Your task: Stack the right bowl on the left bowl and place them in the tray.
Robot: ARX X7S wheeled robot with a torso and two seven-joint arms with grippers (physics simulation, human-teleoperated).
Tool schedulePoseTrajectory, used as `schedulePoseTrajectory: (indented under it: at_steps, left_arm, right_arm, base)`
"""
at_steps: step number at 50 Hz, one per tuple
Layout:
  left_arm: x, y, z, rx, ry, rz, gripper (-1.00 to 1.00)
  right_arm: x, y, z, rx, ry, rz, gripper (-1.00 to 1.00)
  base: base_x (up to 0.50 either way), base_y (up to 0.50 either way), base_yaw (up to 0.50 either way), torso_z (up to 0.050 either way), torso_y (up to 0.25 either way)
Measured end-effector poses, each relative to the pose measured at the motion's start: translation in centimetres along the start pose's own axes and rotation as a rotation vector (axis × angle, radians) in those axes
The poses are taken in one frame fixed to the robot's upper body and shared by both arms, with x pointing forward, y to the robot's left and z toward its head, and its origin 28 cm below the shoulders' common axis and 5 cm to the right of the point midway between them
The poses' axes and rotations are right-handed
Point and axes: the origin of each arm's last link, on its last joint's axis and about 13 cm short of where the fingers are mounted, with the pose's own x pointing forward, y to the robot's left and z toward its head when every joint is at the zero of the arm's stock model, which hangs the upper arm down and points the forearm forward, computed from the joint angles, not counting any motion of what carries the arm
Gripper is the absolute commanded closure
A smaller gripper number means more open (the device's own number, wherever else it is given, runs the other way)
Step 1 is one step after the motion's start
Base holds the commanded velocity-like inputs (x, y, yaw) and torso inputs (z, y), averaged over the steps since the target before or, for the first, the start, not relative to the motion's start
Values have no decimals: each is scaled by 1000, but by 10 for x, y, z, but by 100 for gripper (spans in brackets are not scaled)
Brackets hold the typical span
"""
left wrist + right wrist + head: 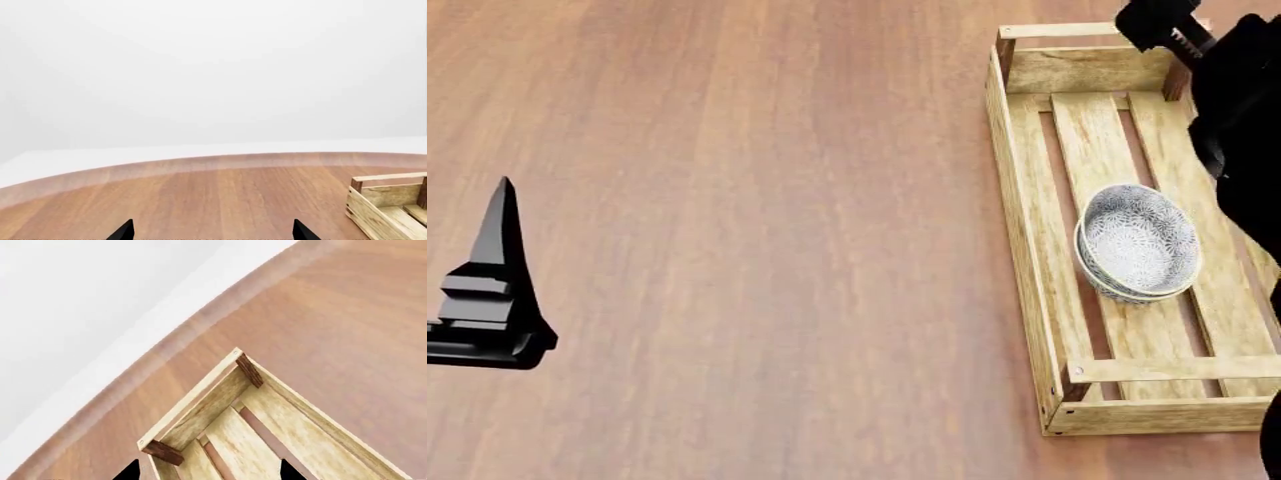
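Head view: stacked bowls (1137, 243) sit inside the tray (1024, 225); right gripper (207, 471) hovers released over its far end, left gripper (212, 231) released, well apart.

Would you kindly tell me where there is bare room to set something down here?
The table is bare between the left gripper and the tray. Inside the tray, slats beyond the stacked bowls are free; the right arm crowds that far end.
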Motion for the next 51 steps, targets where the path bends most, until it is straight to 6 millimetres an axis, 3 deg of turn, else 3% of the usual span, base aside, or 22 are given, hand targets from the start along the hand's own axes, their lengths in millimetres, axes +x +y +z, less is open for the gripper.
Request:
schedulePoseTrajectory:
  at_steps: [9,22,39,51]
  left_arm:
    - [1,-2,-3,1,-1,-1,-100]
    - [1,-5,-6,5,-3,-5,-100]
    - [-2,-9,-14,5,-2,-19,-100]
    - [-4,-11,-18,11,-5,-23,-100]
  right_arm:
    - [-15,11,-19,-227,-152,121,-100]
    - [-72,5,-62,-525,-319,258,-100]
    - [-142,-19,-125,-611,-338,480,-100]
    - [-170,-38,-151,-625,-331,551,-100]
  base:
    - [0,0,0,0,0]
    - [0,0,0,0,0]
    - [0,0,0,0,0]
    - [0,0,0,0,0]
